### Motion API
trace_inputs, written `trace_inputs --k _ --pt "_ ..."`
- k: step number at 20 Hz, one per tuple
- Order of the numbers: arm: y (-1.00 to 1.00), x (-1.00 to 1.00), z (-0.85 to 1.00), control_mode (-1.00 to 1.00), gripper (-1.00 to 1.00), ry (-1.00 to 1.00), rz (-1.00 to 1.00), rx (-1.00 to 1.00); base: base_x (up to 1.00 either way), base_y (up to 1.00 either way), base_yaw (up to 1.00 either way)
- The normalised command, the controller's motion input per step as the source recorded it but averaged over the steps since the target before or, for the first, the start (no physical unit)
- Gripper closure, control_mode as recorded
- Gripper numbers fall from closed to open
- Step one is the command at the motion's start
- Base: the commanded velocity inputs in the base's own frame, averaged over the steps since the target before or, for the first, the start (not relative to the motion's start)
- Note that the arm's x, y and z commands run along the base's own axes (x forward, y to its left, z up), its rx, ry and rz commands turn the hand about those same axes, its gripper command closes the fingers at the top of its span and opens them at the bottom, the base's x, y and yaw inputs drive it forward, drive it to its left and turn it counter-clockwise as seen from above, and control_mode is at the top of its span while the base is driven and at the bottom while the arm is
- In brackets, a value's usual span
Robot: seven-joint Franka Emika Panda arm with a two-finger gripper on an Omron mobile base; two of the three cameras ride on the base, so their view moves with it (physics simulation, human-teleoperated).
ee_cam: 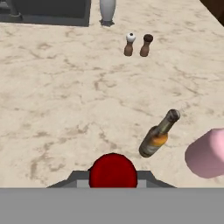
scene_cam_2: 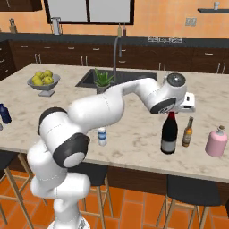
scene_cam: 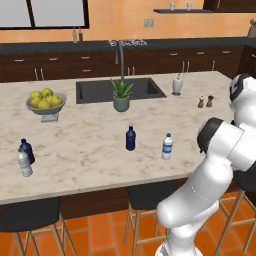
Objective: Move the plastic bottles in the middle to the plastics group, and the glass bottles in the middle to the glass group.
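Left of frame: fruit bowl (scene_cam_2: pixel 43 85) holds yellow fruit | centre: clear plastic bottle (scene_cam_2: pixel 102 136) waits on the surface (scene_cam_2: pixel 134 134) | right of centre: end effector (scene_cam_2: pixel 170 112) clamped on the upright wine bottle (scene_cam_2: pixel 169 134) by its red neck, directly beneath it | just right: amber glass bottle (scene_cam_2: pixel 188 132), close beside, apart.

Cut off at the right edge of the hand view: pink bottle (ee_cam: pixel 205 153). In plain view below the arm: clear bottle (scene_cam_2: pixel 102 135). Labels on amber bottle (scene_cam_2: pixel 188 133) too small to read.
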Motion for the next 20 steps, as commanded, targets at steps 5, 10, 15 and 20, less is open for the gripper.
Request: trace_inputs --k 5,10,15,20 --pt "-0.25 0.16 -0.26 -1.0 1.0 0.0 -0.1 0.0 0.0 0.0 0.0" --pt "-0.19 0.3 -0.22 -1.0 1.0 0.0 -0.12 0.0 0.0 0.0 0.0" --pt "-0.06 0.24 -0.23 -1.0 1.0 0.0 -0.13 0.01 0.0 0.0 0.0" --pt "-0.07 0.34 -0.17 -1.0 1.0 -0.02 -0.1 0.0 0.0 0.0 0.0"
